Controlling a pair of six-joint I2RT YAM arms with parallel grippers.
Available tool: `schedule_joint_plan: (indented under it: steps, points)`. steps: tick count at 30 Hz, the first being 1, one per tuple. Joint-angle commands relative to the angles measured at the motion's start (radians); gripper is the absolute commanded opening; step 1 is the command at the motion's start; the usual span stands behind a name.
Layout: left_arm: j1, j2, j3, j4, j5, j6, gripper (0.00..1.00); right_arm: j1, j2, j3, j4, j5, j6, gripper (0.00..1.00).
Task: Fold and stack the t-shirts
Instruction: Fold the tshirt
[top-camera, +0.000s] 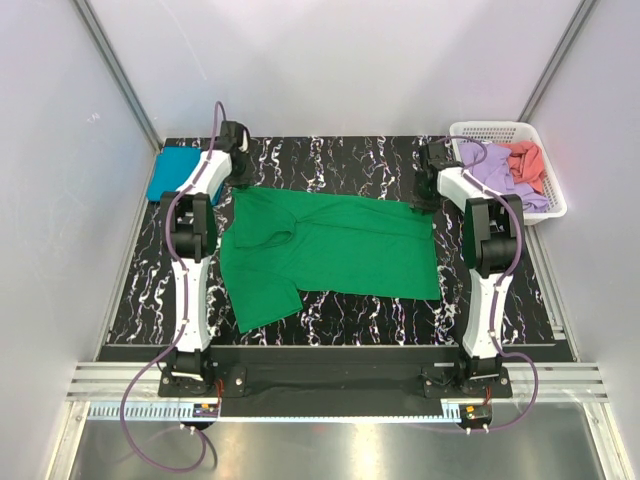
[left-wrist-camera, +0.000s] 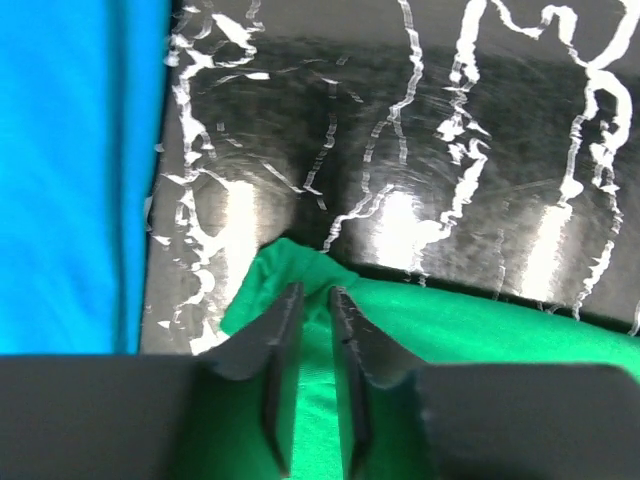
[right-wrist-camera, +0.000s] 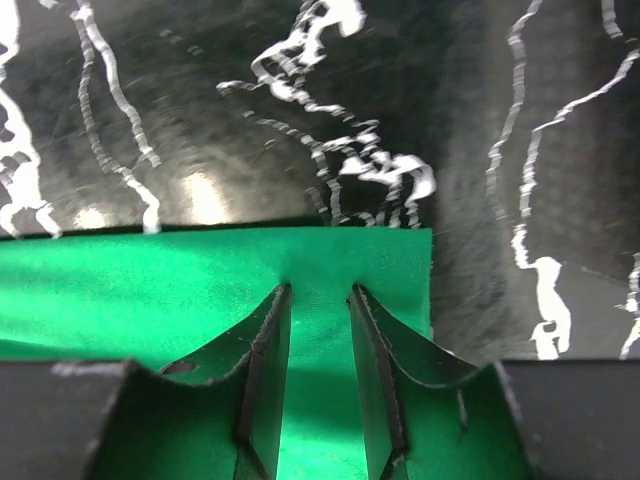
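Note:
The bright green t-shirt (top-camera: 340, 250) lies spread flat across the middle of the black marble table (top-camera: 330, 315), collar and one sleeve to the left. My left gripper (top-camera: 243, 183) is at its far left corner. In the left wrist view the jaws (left-wrist-camera: 312, 292) stand narrow, with a raised ridge of green cloth (left-wrist-camera: 480, 330) pinched between them. My right gripper (top-camera: 430, 197) is at the far right corner. Its jaws (right-wrist-camera: 318, 290) stand apart over flat green cloth (right-wrist-camera: 150, 280). The folded teal-blue t-shirt (top-camera: 175, 172) lies at the far left and also shows in the left wrist view (left-wrist-camera: 70, 170).
A white lattice basket (top-camera: 500, 128) stands at the far right and holds a lilac shirt (top-camera: 495, 170) and a coral shirt (top-camera: 527, 160). Grey walls enclose the table on three sides.

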Motion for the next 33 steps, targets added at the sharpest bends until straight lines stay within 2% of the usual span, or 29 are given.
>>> schedule_joint_plan:
  steps: [1,2,5,8,12,22,27,31,33]
  points:
    - [0.008,-0.008,0.054,-0.019,-0.072,0.0,0.16,-0.023,0.009,0.046,-0.024,0.06,-0.031,0.38]
    - [0.009,-0.009,0.054,-0.018,-0.078,-0.009,0.08,-0.024,0.009,0.048,-0.023,0.061,-0.036,0.38]
    - [0.028,-0.011,0.071,-0.015,-0.058,-0.084,0.0,-0.031,0.023,0.059,-0.037,0.075,-0.037,0.37]
    - [0.034,-0.002,0.1,-0.021,-0.041,-0.135,0.0,-0.034,0.028,0.054,-0.033,0.078,-0.045,0.36]
    - [0.04,0.021,0.163,-0.07,-0.113,-0.175,0.0,-0.038,0.035,0.056,-0.027,0.081,-0.05,0.35]
    - [0.057,0.012,0.14,-0.061,-0.081,-0.186,0.01,-0.046,0.066,0.141,-0.063,0.097,-0.059,0.35]
    - [0.069,-0.009,0.146,-0.068,-0.018,-0.192,0.39,-0.044,0.042,0.163,-0.066,0.023,-0.059,0.36]
    - [0.066,-0.112,0.105,-0.091,-0.021,-0.167,0.43,-0.044,-0.023,0.178,-0.088,-0.049,-0.039,0.39]
    - [0.063,-0.22,0.022,-0.101,-0.038,-0.167,0.49,-0.044,-0.069,0.203,-0.146,-0.089,0.005,0.4]
